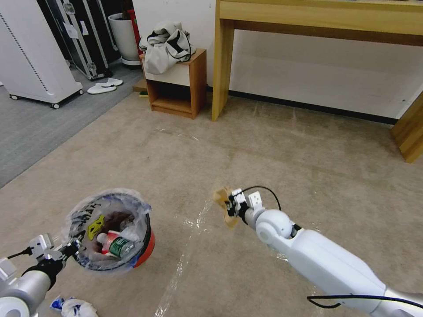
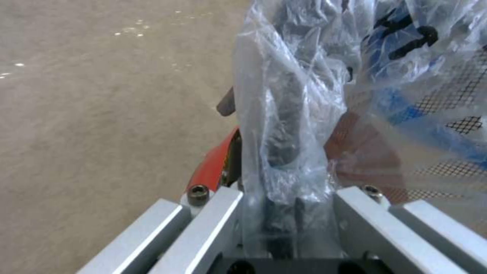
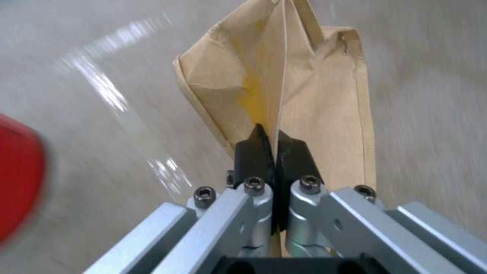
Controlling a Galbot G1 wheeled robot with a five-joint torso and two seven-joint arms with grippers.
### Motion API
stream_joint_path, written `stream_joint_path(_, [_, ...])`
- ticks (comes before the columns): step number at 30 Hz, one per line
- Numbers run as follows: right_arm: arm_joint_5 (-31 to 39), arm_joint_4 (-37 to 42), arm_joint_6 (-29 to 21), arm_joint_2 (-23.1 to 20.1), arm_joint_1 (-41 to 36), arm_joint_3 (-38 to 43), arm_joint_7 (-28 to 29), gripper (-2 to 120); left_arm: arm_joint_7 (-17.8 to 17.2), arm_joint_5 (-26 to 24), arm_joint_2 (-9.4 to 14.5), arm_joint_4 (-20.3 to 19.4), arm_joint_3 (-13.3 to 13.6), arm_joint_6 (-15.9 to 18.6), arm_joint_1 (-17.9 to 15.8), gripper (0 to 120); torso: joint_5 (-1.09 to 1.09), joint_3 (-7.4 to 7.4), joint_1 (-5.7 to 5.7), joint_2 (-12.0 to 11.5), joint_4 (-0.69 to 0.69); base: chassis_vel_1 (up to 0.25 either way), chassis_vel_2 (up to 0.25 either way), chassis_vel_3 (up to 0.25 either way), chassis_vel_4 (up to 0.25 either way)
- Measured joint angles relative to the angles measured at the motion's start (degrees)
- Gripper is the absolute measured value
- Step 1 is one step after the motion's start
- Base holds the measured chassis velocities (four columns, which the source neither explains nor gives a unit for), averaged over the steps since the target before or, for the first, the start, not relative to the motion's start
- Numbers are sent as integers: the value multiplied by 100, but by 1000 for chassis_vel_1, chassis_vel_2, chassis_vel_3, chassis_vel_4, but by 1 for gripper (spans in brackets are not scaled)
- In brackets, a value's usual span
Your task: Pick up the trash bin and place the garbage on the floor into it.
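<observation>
Two pincers loaded: my right pincer (image 1: pixel 230 206) pinches the tan paper bag (image 1: pixel 224 207) at frame centre, while the trash bin (image 1: pixel 112 231), clamped by my left pincer (image 1: pixel 66 252), sits lower left.

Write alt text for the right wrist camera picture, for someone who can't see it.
The right gripper is shut on the edge of a crumpled tan paper bag, held above beige carpet crossed by a shiny tape line. A blurred piece of the red trash bin shows at one edge.
</observation>
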Motion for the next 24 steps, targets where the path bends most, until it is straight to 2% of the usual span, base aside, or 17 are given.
stream_joint_path(1, [0, 0, 0, 0, 0, 0, 0, 0, 0, 0, 0, 0, 0, 0, 0, 1, 0, 0, 0, 0, 0, 0, 0, 0, 0])
stream_joint_path(3, [172, 626, 113, -104, 227, 64, -30, 0, -214, -486, 233, -37, 93, 3, -26, 1, -1, 0, 0, 0, -1, 0, 0, 0, 0])
stream_joint_path(6, [314, 880, 206, -131, 364, 41, -50, 0, -258, -614, 330, -37, 110, 3, -29, 1, 0, 0, 0, 0, -1, 0, 0, 0, 0])
stream_joint_path(8, [690, 1343, 337, -142, 692, -95, -89, 0, -319, -782, 494, -36, 135, 4, -7, 1, -1, 0, 0, 0, 2, 0, 0, 0, 0])
stream_joint_path(11, [1067, 1660, 405, -103, 998, -273, -70, 0, -352, -903, 611, -48, 157, 15, 21, 1, -2, 0, 0, 0, 1, 0, 0, 0, 0])
stream_joint_path(17, [1891, 2003, 443, 166, 1797, -785, 217, 0, -376, -974, 725, -99, 128, 16, 117, 1, -1, 0, 0, 0, 0, 0, 0, 0, 0])
stream_joint_path(19, [2236, 2047, 404, 386, 2199, -1070, 403, 0, -374, -974, 745, -141, 88, 16, 166, 1, -2, 0, 0, 0, 3, 0, 0, 0, 0])
stream_joint_path(24, [2414, 1940, 388, 658, 2554, -1440, 490, 0, -359, -969, 744, -160, 75, 16, 171, 1, -1, 0, 0, 0, 0, 0, 0, 0, 0])
